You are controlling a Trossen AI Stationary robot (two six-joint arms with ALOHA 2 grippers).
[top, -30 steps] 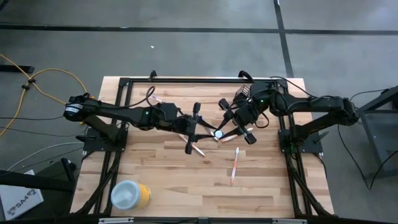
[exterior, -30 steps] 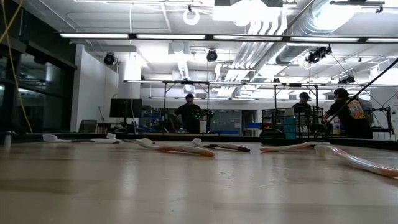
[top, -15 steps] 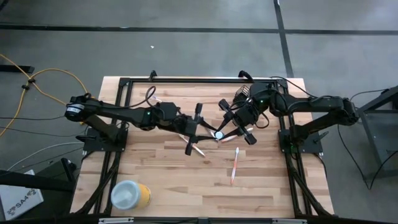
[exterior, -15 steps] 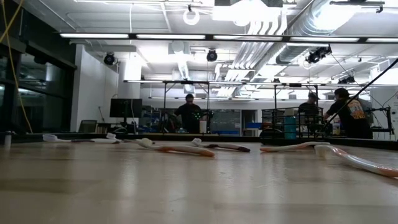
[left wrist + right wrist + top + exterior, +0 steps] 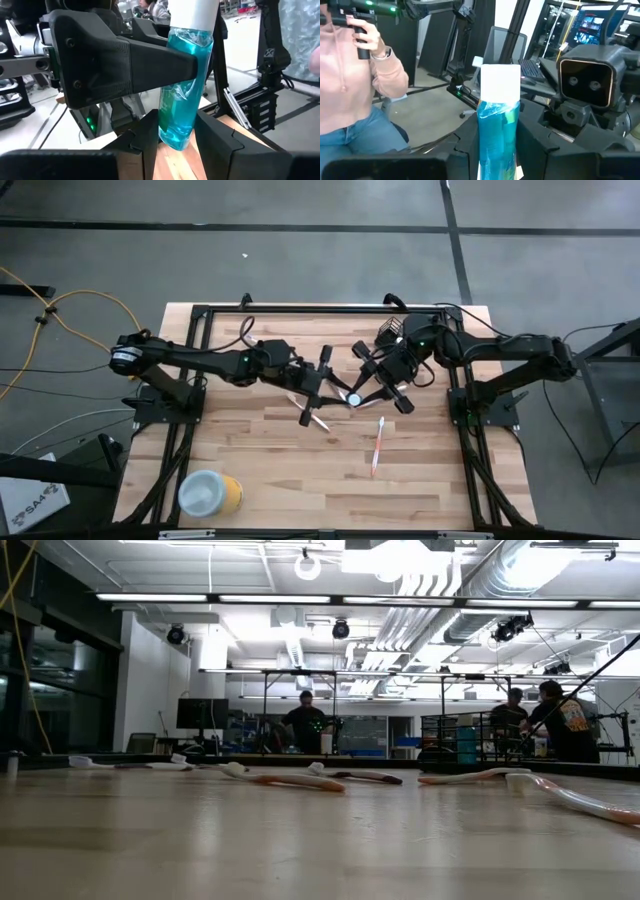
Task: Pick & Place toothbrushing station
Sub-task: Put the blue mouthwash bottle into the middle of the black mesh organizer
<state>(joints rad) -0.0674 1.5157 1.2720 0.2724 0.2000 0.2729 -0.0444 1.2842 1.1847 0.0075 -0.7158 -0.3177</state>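
- Your two hands meet over the middle of the wooden worktop (image 5: 250, 470), toward its far edge, with one blue tube (image 5: 182, 90) between them.
- Your left hand (image 5: 176, 145) has its fingers closed against the lower end of the tube, one on each side.
- Your right hand (image 5: 497, 145) clamps the same tube farther up; from the right wrist camera the tube's white cap (image 5: 500, 82) stands just above its fingers.
- From above, the cap shows as a small white disc where the two hands come together.
- The tube is up off the worktop, standing roughly upright in both wrist cameras.
- A pale pink toothbrush (image 5: 377, 445) lies flat on the boards, just toward the near side of your right hand and apart from it.
- Another toothbrush (image 5: 318, 420) lies under and just beside your left hand; more lie in a row across the low camera.
- The black mesh holder is the dark shape behind the right wrist.
- A yellow cylinder with a white top (image 5: 210, 494) sits near the front left corner, well apart from both hands.
- A person in a pink top (image 5: 355, 85) sits off the near side of the worktop.
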